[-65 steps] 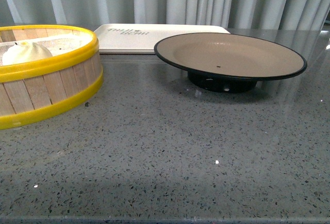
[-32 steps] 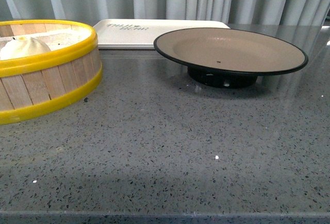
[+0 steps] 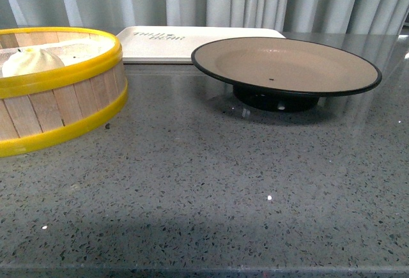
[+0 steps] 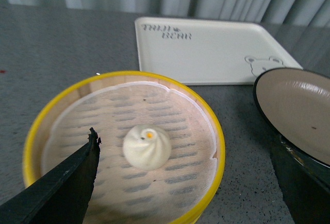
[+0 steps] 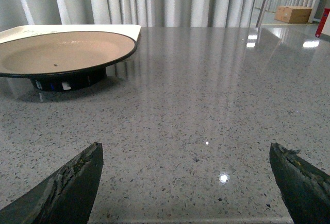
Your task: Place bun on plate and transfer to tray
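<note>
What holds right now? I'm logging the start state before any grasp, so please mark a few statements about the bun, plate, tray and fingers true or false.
1. The bun lies inside the yellow-rimmed steamer basket. True.
2. The plate already holds the bun. False: the plate is bare.
3. The left gripper grips the bun. False: its fingers are apart and clear of the bun.
4. In the front view, the tray lies farther from the robot than the plate. True.
5. The right gripper is shut on the plate's rim. False: its fingers stand wide apart over bare tabletop, away from the plate.
</note>
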Controlling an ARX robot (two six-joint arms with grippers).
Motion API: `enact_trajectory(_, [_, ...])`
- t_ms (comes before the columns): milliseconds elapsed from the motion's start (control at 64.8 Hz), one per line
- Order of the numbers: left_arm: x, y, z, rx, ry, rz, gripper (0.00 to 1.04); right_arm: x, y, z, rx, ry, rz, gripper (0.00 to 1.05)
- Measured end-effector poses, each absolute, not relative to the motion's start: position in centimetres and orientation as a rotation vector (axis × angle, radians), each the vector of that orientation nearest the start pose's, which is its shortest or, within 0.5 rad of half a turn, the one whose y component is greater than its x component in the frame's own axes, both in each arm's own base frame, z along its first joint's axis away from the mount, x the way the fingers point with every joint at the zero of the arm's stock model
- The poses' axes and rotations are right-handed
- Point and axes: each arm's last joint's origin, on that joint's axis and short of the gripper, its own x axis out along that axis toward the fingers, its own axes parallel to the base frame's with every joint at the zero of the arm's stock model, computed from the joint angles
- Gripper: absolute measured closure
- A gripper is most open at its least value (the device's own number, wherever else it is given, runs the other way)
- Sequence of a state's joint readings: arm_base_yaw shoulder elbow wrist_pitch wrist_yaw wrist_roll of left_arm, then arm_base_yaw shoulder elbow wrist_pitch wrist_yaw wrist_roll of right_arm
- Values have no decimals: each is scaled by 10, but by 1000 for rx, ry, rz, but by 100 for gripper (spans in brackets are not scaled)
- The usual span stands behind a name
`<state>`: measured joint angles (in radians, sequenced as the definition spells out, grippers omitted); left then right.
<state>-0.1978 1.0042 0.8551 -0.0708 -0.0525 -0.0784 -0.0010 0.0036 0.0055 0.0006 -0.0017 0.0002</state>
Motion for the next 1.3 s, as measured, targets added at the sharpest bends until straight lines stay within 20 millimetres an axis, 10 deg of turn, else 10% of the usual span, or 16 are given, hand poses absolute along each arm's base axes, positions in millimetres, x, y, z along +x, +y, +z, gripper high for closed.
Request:
enact_trajectory(556, [314,-61,291,77,425,-24,7,98,0,165,0,-2,0,8])
enact_trajectory(1297, [317,-46,275,53,526,7,7,98,0,165,0,-2,0,8])
